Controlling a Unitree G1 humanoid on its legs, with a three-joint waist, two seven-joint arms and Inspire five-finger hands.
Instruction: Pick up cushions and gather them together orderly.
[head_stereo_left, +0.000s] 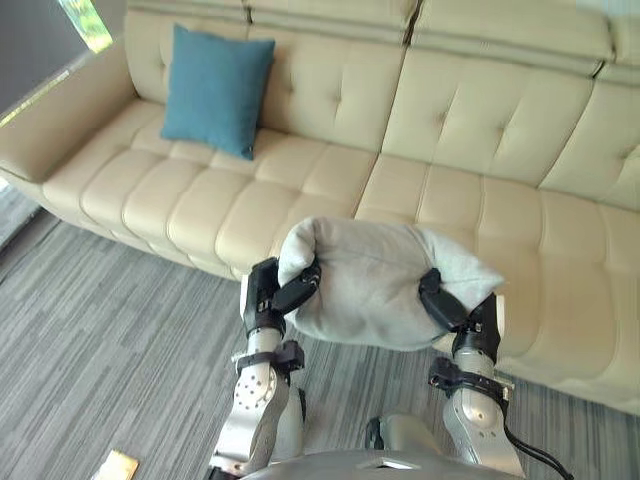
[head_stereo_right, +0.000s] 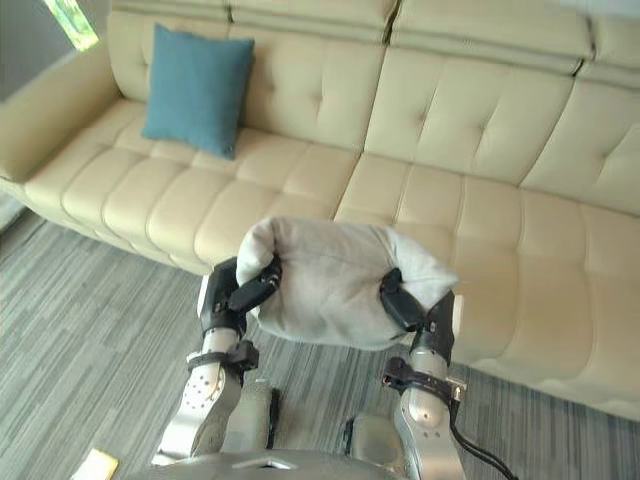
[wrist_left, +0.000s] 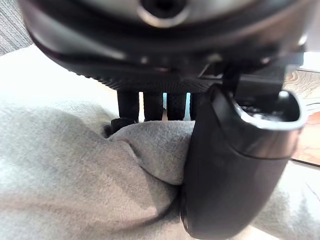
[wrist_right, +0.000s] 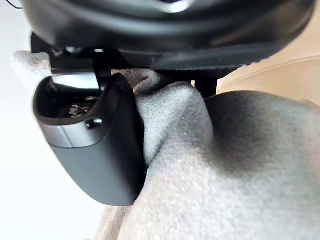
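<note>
Two cushions are visible, and they are well apart, so the gathering is not yet finished. The grey cushion (head_stereo_left: 375, 285) is in the lower centre of the frame. It is lifted off every surface and held before the front edge of the sofa, above the striped carpet (head_stereo_left: 90, 340). The left hand (head_stereo_left: 268, 295) holds its left end and the right hand (head_stereo_left: 458, 312) holds its right end.

In the left wrist view the thumb (wrist_left: 235, 165) presses a fold of the grey cloth against the fingers (wrist_left: 152, 106), which go behind that fold. In the right wrist view the thumb pinches the cloth in the same manner. Both hands are therefore closed on this cushion, each with a pinch of fabric, and the cushion sags a little between them.

The blue cushion (head_stereo_left: 215, 88) stands in the upper left of the frame. It leans upright against the backrest of the cream sofa (head_stereo_left: 480, 130), near the armrest.

In my judgement, the picking up is done for the grey cushion. What is left is to carry it toward the upper left and set it on the seat just beside the blue one, leaning on the backrest in the same way. After that, both hands must open. Whether more cushions wait elsewhere, I cannot tell from these views.
</note>
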